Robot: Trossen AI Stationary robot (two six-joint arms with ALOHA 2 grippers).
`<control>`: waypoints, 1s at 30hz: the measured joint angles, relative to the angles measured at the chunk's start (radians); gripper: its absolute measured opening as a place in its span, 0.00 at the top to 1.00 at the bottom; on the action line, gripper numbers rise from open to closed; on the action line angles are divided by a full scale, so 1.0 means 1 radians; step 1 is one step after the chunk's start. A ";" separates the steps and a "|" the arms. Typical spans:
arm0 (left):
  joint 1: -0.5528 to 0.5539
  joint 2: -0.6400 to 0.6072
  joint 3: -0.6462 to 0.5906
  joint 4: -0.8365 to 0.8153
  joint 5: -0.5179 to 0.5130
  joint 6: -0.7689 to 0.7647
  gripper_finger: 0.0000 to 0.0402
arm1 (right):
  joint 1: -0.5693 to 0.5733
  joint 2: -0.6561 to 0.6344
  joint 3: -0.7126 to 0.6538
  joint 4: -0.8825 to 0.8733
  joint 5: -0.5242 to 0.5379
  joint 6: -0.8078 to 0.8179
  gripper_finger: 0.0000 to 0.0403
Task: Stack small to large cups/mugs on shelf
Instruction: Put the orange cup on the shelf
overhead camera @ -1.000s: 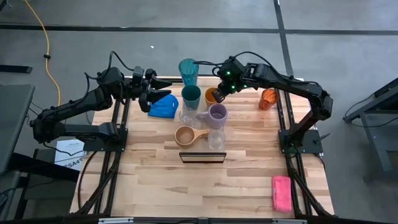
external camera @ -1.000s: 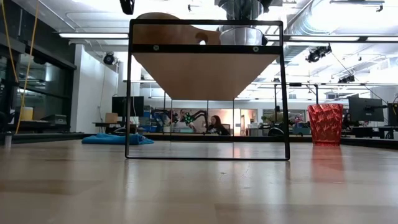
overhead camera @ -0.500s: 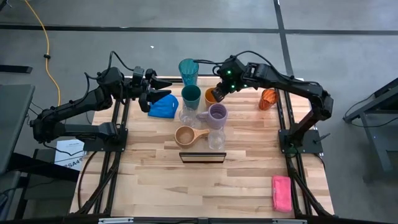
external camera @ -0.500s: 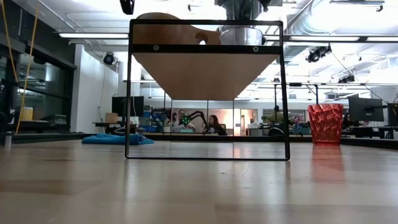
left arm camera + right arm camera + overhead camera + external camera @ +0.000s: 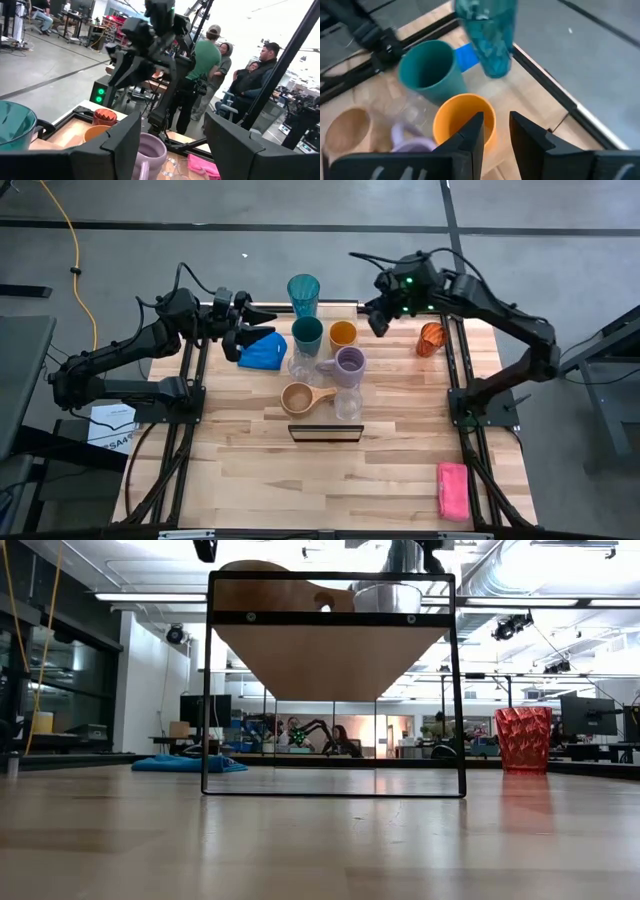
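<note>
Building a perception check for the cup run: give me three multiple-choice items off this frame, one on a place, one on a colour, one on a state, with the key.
1. Where does the pink sponge lie?
A. beside the blue cloth
B. near table corner on the right arm's side
C. on the shelf

2. What colour is the handled mug just next to the orange cup?
A. lavender
B. red
C. teal

3. What is the right gripper holding?
A. the orange cup
B. the teal tumbler
C. nothing

Key: 1 B, it lies alone in that corner in the high view. 2 A, pale purple with a side handle. 3 C, its fingers are apart and bare, raised clear of the cups.
</note>
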 joint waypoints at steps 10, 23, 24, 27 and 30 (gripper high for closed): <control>0.000 -0.015 0.000 0.003 0.014 0.008 0.48 | 0.029 -0.098 0.000 0.003 -0.128 -0.220 0.79; 0.000 -0.044 0.000 0.001 0.011 0.047 0.48 | 0.025 -0.433 -0.686 0.899 -0.314 0.025 0.79; 0.000 -0.044 0.000 0.000 0.010 0.052 0.48 | 0.025 -0.446 -0.713 0.936 -0.315 0.026 0.79; 0.000 -0.044 0.000 0.000 0.010 0.053 0.49 | 0.025 -0.469 -0.756 1.001 -0.315 0.026 0.79; 0.000 -0.044 0.000 0.000 0.010 0.053 0.48 | 0.025 -0.479 -0.757 1.006 -0.314 0.023 0.79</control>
